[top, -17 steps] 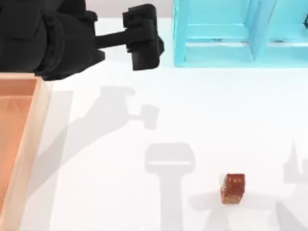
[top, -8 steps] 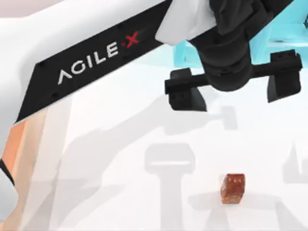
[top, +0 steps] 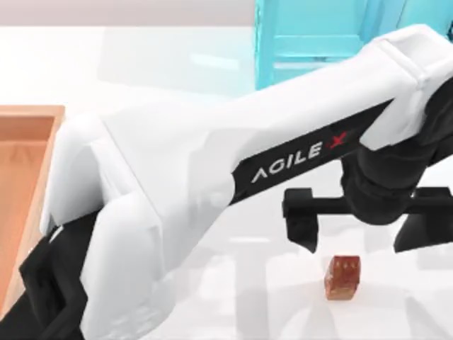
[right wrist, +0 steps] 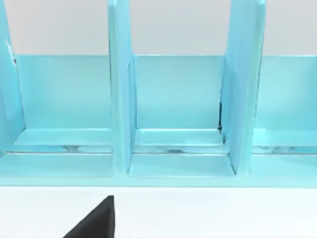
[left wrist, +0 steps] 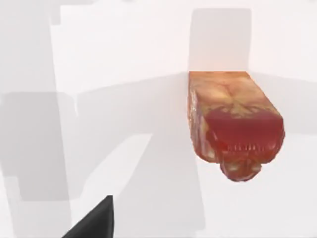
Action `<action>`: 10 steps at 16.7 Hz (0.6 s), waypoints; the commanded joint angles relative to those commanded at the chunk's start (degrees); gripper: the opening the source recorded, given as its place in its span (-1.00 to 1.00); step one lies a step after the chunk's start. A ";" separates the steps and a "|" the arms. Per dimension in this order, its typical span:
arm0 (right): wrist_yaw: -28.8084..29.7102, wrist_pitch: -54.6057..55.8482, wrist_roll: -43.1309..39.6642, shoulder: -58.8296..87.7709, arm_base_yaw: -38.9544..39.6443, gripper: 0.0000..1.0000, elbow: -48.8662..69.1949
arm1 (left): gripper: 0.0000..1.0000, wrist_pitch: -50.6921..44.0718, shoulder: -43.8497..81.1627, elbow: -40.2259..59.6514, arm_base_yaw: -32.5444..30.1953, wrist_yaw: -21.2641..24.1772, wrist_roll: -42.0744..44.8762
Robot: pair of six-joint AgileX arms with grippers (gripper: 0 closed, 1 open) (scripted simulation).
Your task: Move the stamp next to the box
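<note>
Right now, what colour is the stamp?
Reddish-brown and mottled, with tan patches; the stamp shows best in the left wrist view.

Overhead and close left wrist views share the stamp (top: 342, 277).

The white lettering "AGILE X", its X in red, is showing on the black side panel of the white left arm (top: 212, 177) reaching across the white table.

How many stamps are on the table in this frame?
1. The stamp lies on the white table toward the top view's lower right, just below the left gripper, far from the box at the left edge. The arm may hide others.
</note>
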 joint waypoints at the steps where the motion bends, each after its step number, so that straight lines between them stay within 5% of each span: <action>1: 0.00 0.00 0.00 0.00 0.00 1.00 0.00 | 1.00 0.00 0.00 0.00 0.00 0.00 0.00; 10: 0.00 0.00 0.00 0.00 0.00 1.00 0.00 | 1.00 6.76 0.09 -6.73 0.25 0.00 0.27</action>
